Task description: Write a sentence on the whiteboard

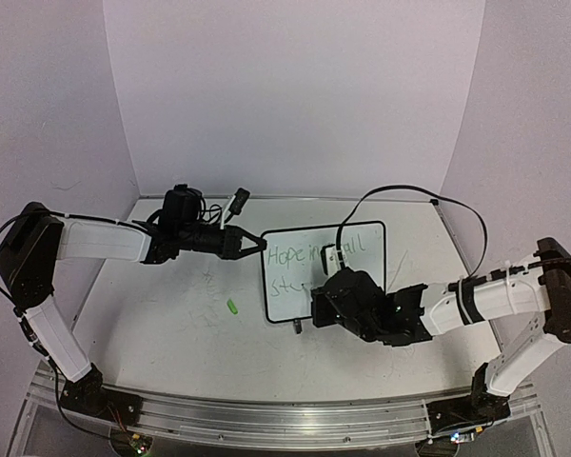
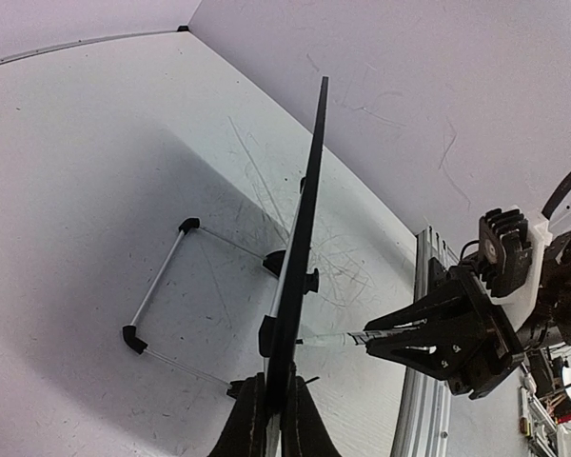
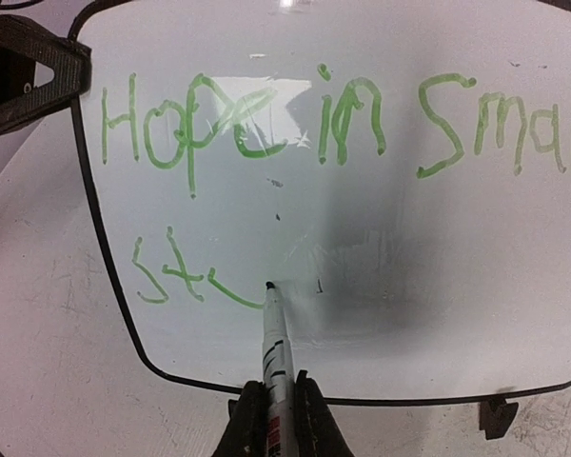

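Left gripper (image 1: 259, 244) is clamped shut on the left edge of the whiteboard (image 1: 369, 276), which is stood upright mid-bench (image 1: 162, 314). Right gripper (image 1: 325, 286) is closed on a marker at the board face. The marker is not made out from above, and the sentence (image 1: 295, 255) is partly covered by the right arm. A small green piece (image 1: 233, 307), likely the cap, is seen on the bench just left of the board.

Left wrist: the board is seen edge-on, pinched between the fingers, with its wire stand (image 2: 157, 295) spread behind. The marker (image 2: 328, 339) tip is at the face.

Right wrist: "Hope in Smal" is written, its end cut off by the frame. Below it only "St" and a low stroke are drawn, the stroke ending at the tip.

Step judged: mid second line. Next, light steady contact is called for, the remaining letters carried rightward into bare board, and the left grip held firm.
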`<state>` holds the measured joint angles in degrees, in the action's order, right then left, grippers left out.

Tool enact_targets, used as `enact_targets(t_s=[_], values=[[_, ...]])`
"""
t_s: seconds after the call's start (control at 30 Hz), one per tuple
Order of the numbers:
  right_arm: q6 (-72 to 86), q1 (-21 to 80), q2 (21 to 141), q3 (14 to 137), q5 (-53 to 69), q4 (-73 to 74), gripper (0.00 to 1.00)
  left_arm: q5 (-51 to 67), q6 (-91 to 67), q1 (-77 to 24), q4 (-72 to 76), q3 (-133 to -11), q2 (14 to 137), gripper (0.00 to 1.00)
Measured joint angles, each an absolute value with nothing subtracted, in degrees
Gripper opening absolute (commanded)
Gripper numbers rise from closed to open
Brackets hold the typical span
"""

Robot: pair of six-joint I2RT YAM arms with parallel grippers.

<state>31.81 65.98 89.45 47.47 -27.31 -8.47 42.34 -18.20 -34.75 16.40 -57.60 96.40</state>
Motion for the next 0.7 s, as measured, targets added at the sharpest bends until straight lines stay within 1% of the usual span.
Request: enact_targets(t_s=[0.7], values=[[28.5,65.5,90.7,48.2,-23.0,-11.2,0.00,42.2,-18.2,-34.7,16.3,-57.6,96.4,0.00]])
